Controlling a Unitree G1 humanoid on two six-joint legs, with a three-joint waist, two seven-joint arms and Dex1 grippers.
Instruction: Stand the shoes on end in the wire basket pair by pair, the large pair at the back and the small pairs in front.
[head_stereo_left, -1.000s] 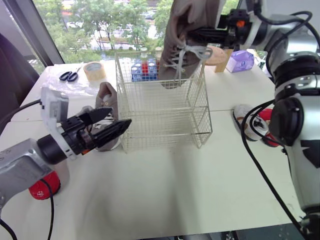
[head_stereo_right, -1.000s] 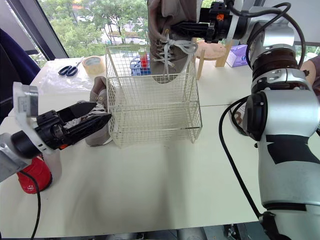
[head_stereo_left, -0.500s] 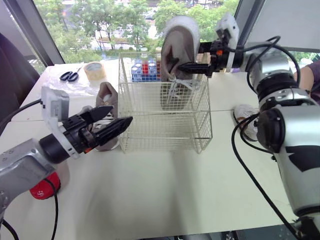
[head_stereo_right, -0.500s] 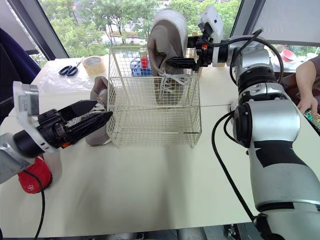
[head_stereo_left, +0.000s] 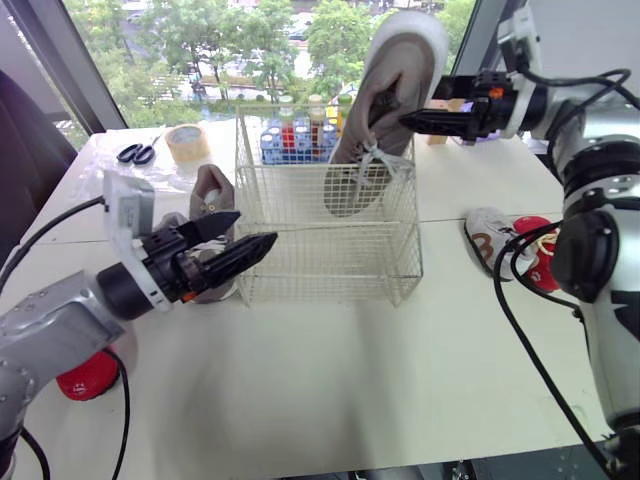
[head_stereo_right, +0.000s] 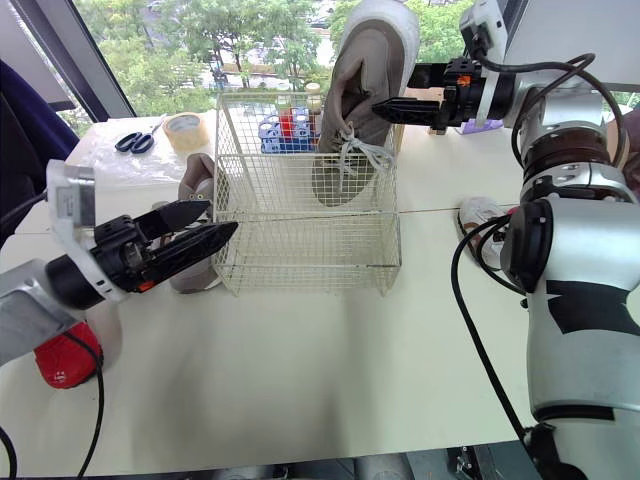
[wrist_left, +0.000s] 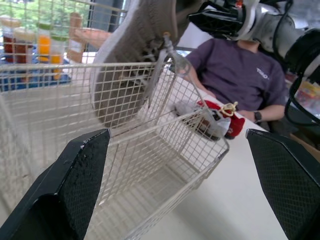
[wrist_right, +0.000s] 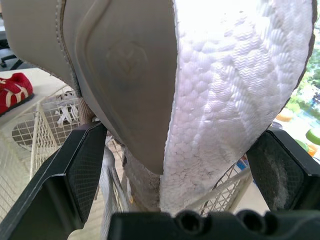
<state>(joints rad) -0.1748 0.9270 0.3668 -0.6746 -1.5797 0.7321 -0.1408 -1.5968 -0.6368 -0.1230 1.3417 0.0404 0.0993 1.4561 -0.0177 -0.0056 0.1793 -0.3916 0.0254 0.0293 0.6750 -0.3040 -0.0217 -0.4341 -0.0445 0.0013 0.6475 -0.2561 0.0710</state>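
Nearest, well to the front and left of the wire basket (head_stereo_left: 330, 255), a red item (head_stereo_left: 85, 378) lies on the white table (head_stereo_left: 350, 390), half hidden under the left arm. The left gripper (head_stereo_left: 254, 229) hangs at the basket's front left corner, fingers spread and empty, pointing at the mesh. Just behind it, a grey shoe (head_stereo_left: 209, 195) stands upright outside the basket, close against its left wall. To the right of the basket, a little apart from it, a small white shoe (head_stereo_left: 488, 236) and a small red shoe (head_stereo_left: 530, 250) lie side by side.

The big grey shoe (head_stereo_left: 388, 100) is tilted in the basket's back right part. Its toe is partway down and clear of the floor, its white-soled heel is above the rim, and its laces dangle. The right gripper (head_stereo_left: 408, 121) reaches in from the basket's right, clamped on that shoe. The right wrist view shows the heel between its fingers (wrist_right: 65, 180).

Behind the basket stands a blue rack of bottles (head_stereo_left: 290, 140). Off its back left are a roll of tape (head_stereo_left: 185, 142) and scissors (head_stereo_left: 135, 152). Beyond its right side sits a person in a purple shirt (wrist_left: 235, 70).
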